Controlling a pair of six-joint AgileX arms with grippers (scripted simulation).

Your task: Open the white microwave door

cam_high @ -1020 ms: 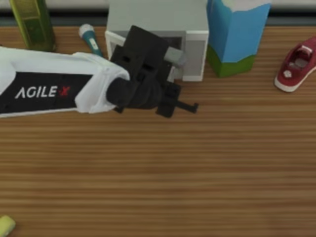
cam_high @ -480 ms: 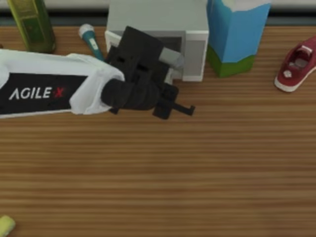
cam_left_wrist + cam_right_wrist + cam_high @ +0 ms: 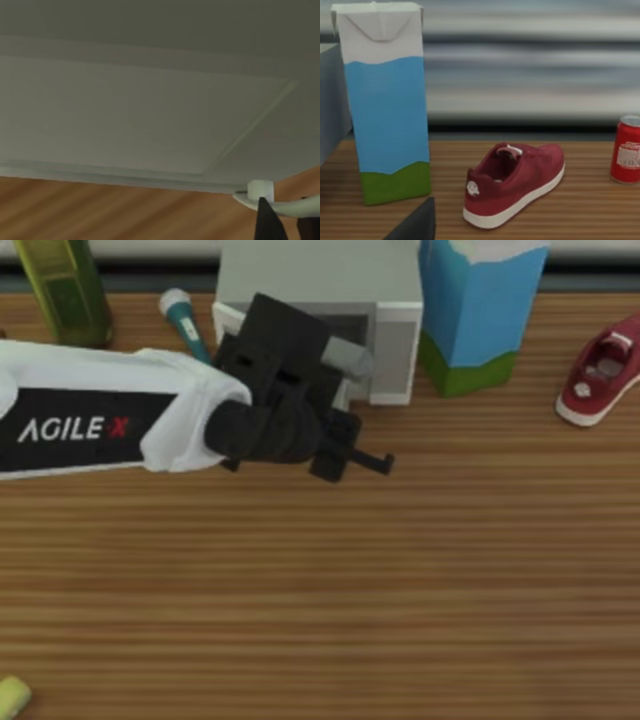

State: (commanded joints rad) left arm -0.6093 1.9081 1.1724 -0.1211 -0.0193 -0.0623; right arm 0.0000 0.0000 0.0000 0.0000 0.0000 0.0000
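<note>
Door sitting at microwave front, barely ajar, just beyond left gripper; handle by its fingers, grip state unclear. Most of swing left. Right arm not showing in top view.

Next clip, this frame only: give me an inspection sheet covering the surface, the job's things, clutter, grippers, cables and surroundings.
Surface: brown striped wooden table.
Job's things: white-framed microwave door with grey window on the small boxy white-grey microwave; ajar or shut, cannot tell. Its silver strip handle sits by the left gripper's fingertips.
Clutter: tall blue, white and green carton right of the microwave; red sneaker at the right edge; red soda can; green bottle and teal-handled microphone at left; yellow object at the near-left corner.
Grippers: left gripper at the door front; right gripper not in the top view.
Cables: nothing seen.
Surroundings: pale blurred wall behind the table.
</note>
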